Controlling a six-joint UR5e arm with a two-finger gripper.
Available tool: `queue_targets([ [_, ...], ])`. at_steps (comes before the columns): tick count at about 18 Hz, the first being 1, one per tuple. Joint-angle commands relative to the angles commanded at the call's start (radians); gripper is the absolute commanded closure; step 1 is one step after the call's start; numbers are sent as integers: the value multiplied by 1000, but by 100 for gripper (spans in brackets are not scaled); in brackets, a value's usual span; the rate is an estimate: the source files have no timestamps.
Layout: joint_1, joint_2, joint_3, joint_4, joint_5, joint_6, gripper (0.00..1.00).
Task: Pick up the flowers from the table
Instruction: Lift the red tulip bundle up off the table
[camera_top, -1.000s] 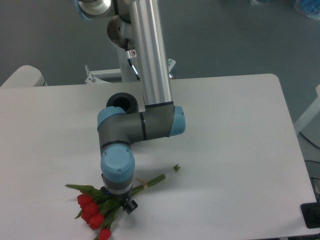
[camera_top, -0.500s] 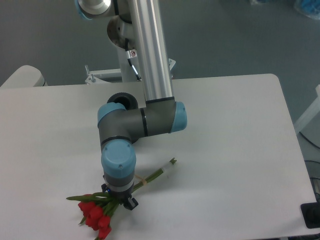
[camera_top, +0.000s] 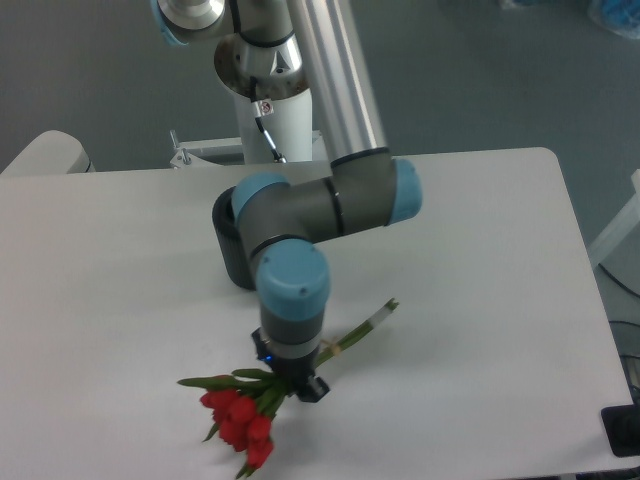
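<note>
The flowers (camera_top: 243, 420), red tulip buds on green stems with a tan band, hang under my wrist above the table (camera_top: 480, 300). Their whitish stem ends (camera_top: 380, 312) stick out to the upper right, and the buds point down-left. My gripper (camera_top: 293, 385) is mostly hidden beneath the blue wrist cap; its fingers are shut on the stems near the band. The bunch looks lifted off the white tabletop.
A black ribbed cylinder vase (camera_top: 232, 250) stands behind my forearm, partly hidden by the elbow. The arm's base mount (camera_top: 262, 130) sits at the table's far edge. A black object (camera_top: 622, 430) lies beyond the right front corner.
The arm has swung right and up with the flowers held. The bunch moved from the front left toward the middle front of the table and left the surface.
</note>
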Motion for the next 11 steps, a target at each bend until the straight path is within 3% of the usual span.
queue_targets([
  [11,107,9,66,-147,111,223,88],
])
